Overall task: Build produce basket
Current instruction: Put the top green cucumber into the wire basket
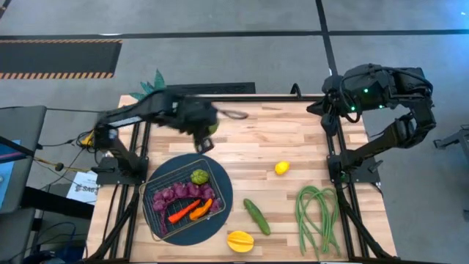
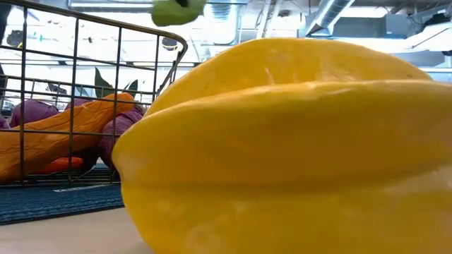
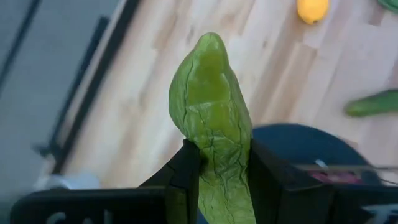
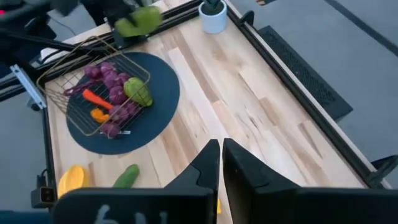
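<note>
The wire basket (image 1: 183, 196) sits on a dark round mat and holds purple grapes (image 1: 176, 193), a green pepper (image 1: 198, 177) and orange and red peppers (image 1: 192, 210). My left gripper (image 1: 204, 136) hovers over the table just beyond the basket's far side, shut on a second green pepper (image 3: 208, 106), which shows aloft in the low view (image 2: 176, 10). On the table lie a lemon (image 1: 281, 168), a cucumber (image 1: 256, 216), a yellow star-shaped fruit (image 1: 240, 240) and long green beans (image 1: 316, 214). My right gripper (image 4: 221, 163) waits shut near the far right corner. My left gripper pinches the green pepper between its two fingers (image 3: 186, 171), on the half (image 3: 219, 180) away from its tapered tip (image 3: 209, 43). The fingers point downward at a slant, and the tip sticks out beyond them. The pepper is lifted clear of the table.
A small potted plant (image 4: 213, 15) stands at the table's far left. The dark round mat (image 1: 227, 192) lies under the basket. Bare wood lies between the mat and the lemon. In the low view the yellow fruit (image 2: 296, 148) fills most of the picture.
</note>
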Robot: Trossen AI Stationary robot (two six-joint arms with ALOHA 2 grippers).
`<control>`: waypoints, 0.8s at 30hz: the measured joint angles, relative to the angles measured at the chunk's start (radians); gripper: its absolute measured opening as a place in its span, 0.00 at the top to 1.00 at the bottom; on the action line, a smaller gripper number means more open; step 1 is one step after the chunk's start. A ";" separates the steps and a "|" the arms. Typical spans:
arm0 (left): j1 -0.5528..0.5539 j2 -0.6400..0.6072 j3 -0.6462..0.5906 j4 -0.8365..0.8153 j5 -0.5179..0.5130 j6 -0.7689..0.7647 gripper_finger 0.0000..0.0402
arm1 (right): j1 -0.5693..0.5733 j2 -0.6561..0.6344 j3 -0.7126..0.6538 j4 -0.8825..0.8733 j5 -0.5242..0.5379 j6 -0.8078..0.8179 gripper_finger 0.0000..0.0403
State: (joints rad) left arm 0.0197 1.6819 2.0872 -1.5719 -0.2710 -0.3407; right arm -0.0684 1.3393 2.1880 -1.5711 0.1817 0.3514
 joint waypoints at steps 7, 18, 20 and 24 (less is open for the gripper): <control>-0.226 -0.171 -0.384 0.000 0.098 -0.307 0.82 | 0.000 0.026 -0.001 0.001 -0.001 0.062 0.91; -0.660 -0.216 -0.618 0.212 0.316 -0.676 0.82 | 0.015 0.155 0.000 0.000 -0.025 0.180 0.91; -0.712 -0.216 -0.657 0.288 0.311 -0.733 0.82 | 0.025 0.186 0.000 0.000 -0.036 0.190 0.91; -0.768 -0.215 -0.761 0.371 0.311 -0.797 0.82 | 0.055 0.239 -0.001 0.000 -0.091 0.238 0.91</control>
State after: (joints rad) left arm -0.7486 1.4668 1.3261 -1.2008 0.0396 -1.1381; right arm -0.0139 1.5786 2.1872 -1.5707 0.0906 0.5895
